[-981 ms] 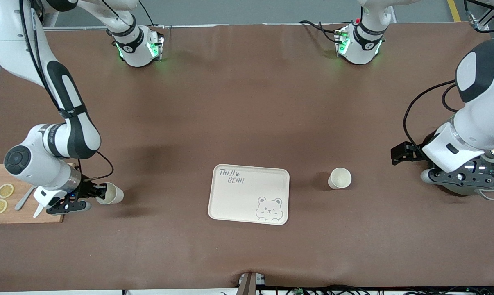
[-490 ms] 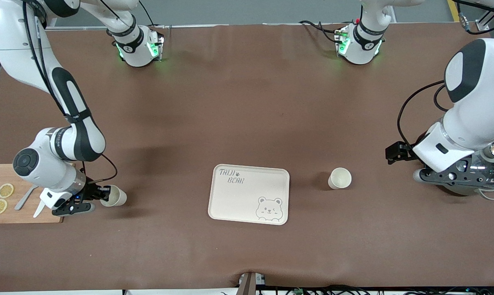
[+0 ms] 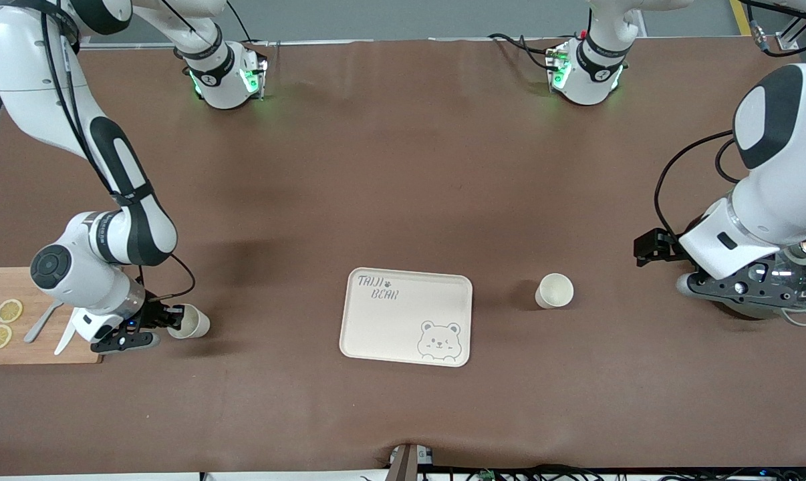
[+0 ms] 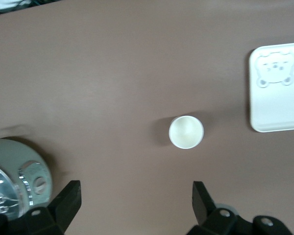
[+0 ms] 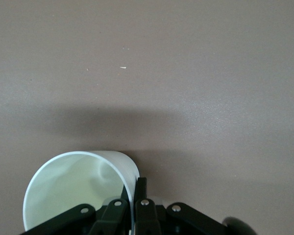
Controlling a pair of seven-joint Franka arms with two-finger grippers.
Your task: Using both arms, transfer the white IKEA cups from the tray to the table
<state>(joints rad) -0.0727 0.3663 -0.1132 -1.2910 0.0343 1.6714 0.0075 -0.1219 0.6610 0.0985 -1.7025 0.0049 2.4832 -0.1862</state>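
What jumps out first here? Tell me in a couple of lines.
The right pincer, toward the right arm's end of the table, is shut on the rim of a white cup beside a wooden board. The bear tray lies mid-table with a second cup standing beside it; the left pincer hangs open above the table near that cup.

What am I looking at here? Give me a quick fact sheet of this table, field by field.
Right gripper: jaws shut on the rim of one white cup, beside the wooden board
Left gripper: jaws open, empty, over the table near the free cup
Free cup: upright, beside the bear tray
Bear tray: holds no cups
Wooden board: two lemon slices on it
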